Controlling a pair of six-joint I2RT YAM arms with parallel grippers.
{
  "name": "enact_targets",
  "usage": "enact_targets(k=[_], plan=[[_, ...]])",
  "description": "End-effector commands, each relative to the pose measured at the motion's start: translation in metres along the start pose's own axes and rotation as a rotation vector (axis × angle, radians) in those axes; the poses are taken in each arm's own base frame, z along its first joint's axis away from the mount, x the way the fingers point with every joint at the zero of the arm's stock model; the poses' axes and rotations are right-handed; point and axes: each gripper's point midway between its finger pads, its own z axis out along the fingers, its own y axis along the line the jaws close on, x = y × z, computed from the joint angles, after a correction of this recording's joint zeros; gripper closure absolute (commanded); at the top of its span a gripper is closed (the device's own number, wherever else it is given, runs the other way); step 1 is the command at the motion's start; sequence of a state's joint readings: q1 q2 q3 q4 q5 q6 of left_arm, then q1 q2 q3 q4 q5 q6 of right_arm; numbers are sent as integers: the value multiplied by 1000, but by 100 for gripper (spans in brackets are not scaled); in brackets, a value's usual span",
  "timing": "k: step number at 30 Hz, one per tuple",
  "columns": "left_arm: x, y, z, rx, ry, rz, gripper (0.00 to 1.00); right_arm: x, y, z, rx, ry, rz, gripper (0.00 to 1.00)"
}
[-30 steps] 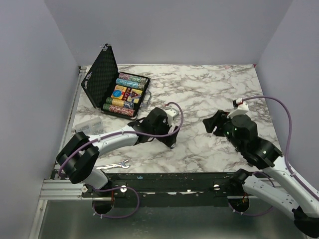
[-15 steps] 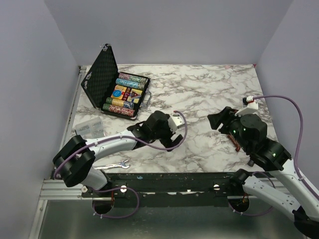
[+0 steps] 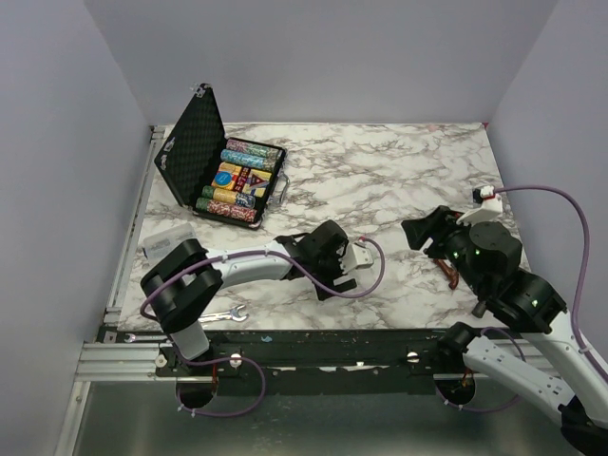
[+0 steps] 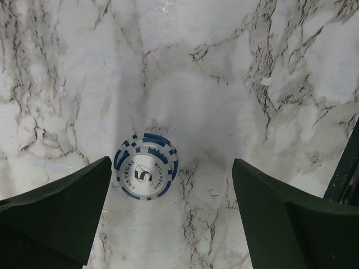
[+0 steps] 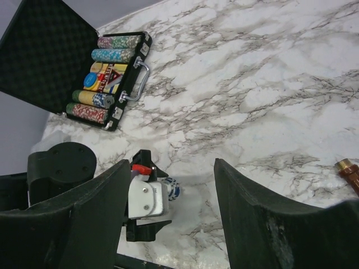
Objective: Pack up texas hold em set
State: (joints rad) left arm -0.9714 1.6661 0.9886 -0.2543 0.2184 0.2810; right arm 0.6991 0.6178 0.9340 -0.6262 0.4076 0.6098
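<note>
The black hinged case (image 3: 188, 142) stands open at the far left, with rows of multicoloured chips (image 3: 249, 150) and the yellow-blue card box (image 3: 228, 177) inside it. The right wrist view also takes in the case (image 5: 39, 50). A small stack of blue-and-white chips, the top one marked 5, stands on the marble. My left gripper (image 4: 171, 174) hovers open above it, the stack close to the left finger and untouched. This gripper (image 3: 332, 280) is near the table's front middle. My right gripper (image 3: 425, 231) hangs open and empty over the right side, with the stack (image 5: 171, 188) far below it.
A brown tap-shaped piece (image 3: 454, 275) lies on the marble under the right arm, also seen in the right wrist view as a brass end (image 5: 348, 170). A silver wrench (image 3: 220, 314) sits at the front left edge. A clear plastic bag (image 3: 163, 243) lies by the left edge.
My left gripper has swung right and toward the front edge, coming over the chips. The right arm has risen a little.
</note>
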Motion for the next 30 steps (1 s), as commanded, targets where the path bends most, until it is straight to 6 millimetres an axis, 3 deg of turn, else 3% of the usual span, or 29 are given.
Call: enact_targets(k=[1,17,30], plan=[[4,6,6,-40,70,41,15,-11,-3,-5,23,-26,-7,36],[15,14,15,-74,136,32,20,4,-2,2,14,22,-13,35],[22,12,17,-68,164,12,50,6,-2,1,11,32,-13,35]])
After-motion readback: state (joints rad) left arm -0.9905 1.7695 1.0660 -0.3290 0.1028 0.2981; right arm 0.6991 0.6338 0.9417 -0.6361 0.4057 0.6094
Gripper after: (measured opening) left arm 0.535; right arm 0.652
